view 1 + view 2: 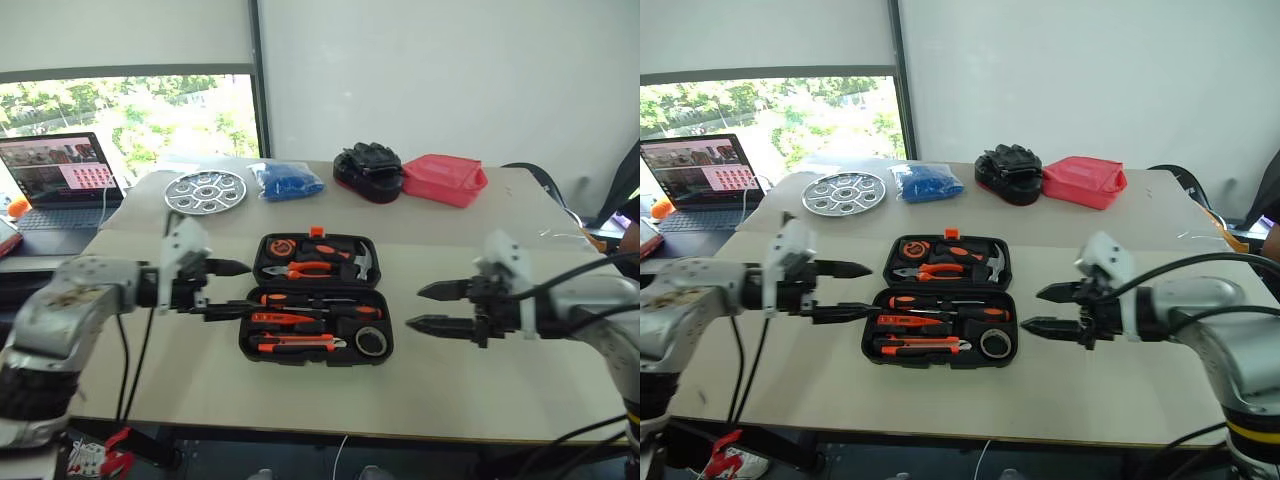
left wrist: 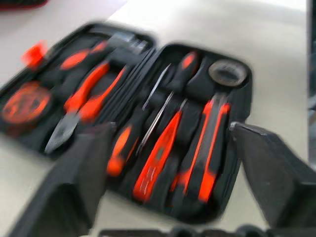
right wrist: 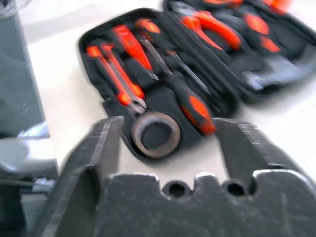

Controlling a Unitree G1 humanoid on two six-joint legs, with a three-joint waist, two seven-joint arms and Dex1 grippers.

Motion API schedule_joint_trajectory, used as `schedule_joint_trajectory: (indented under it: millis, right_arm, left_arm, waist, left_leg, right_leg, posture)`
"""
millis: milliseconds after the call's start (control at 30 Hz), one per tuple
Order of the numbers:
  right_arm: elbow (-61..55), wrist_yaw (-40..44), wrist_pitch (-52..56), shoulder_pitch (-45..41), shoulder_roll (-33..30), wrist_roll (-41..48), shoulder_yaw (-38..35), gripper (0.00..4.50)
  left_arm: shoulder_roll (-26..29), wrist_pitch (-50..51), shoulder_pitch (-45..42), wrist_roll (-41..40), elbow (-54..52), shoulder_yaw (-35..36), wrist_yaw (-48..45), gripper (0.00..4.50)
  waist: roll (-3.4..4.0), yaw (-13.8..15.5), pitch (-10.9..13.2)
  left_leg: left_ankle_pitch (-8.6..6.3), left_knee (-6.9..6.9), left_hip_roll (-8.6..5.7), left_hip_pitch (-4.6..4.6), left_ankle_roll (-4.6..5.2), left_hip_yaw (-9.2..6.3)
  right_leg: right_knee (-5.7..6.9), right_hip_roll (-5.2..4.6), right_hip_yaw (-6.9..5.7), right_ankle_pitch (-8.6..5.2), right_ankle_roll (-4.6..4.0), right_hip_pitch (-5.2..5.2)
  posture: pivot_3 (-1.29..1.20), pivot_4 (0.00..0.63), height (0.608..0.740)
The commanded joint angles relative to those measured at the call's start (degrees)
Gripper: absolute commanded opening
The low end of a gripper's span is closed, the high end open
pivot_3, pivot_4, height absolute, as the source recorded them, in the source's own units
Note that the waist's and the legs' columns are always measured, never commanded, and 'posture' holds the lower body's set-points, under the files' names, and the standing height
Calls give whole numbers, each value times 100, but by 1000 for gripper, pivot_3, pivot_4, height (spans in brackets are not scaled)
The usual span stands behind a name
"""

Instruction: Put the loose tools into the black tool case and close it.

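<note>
The black tool case (image 1: 316,298) is seen lying open, tools slotted inside. Left gripper (image 1: 232,289) and right gripper (image 1: 428,307) are held level either side, both parted and empty.

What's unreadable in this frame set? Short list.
- Whether each tool sits fully in its slot in the black tool case: too small in the eye views, motion-blurred in both wrist views.
- Orange latch state: too small.
- Blue bag contents: too small.
- Laptop: cut by the left edge.
- Left gripper and right gripper: fingers apart, holding nothing; contact with the case unclear.
</note>
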Motion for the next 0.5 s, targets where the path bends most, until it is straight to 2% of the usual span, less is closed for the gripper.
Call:
schedule_joint_trajectory:
  millis: [33,100,167,200,267,400,500]
  right_arm:
    - [184,-215,-572,232,-41,-201,-148,1842]
    - [401,-262,-906,349,1,-362,76,968]
    - [603,-289,-1179,371,39,-474,289,413]
    - [718,-297,-1307,351,60,-535,423,38]
    - [955,-328,-1557,266,119,-692,710,0]
    - [1471,-519,-2016,-112,365,-1080,1337,0]
    - [1805,-631,-2246,-446,543,-1338,1723,0]
  left_arm:
    - [129,-476,88,299,327,155,115,2396]
    - [79,-742,82,551,596,-64,182,1572]
    - [-12,-963,29,747,768,-303,197,1012]
    - [-73,-1080,-15,849,853,-454,181,476]
    - [-179,-1271,-61,1008,945,-750,82,92]
    - [-453,-1675,-224,1665,1236,-1414,350,92]
    - [-788,-1709,-477,1920,1531,-1649,648,92]
  waist:
    - [0,6,0]
    - [0,27,0]
    - [-1,25,0]
    - [0,22,0]
    - [0,21,0]
    - [0,11,0]
    - [-1,7,0]
  left_leg:
    - [0,1,0,4,0,3]
    - [2,4,0,10,-3,13]
    - [3,4,-1,15,-5,38]
    - [3,4,-1,15,-5,45]
    - [3,3,0,11,-5,50]
    - [2,1,0,2,-4,51]
    - [2,3,0,0,-4,50]
  right_leg:
    - [0,-2,0,0,0,2]
    - [-1,-2,0,-1,1,11]
    - [-3,-2,0,-1,2,17]
    - [-4,-2,1,-1,2,16]
    - [-4,-1,5,-1,1,10]
    - [-3,0,5,0,0,1]
    - [1,2,5,2,-2,-1]
  posture:
    - [0,150,740]
    - [0,150,740]
    - [0,150,740]
    - [0,150,740]
    - [0,150,740]
    - [0,150,740]
    - [0,150,740]
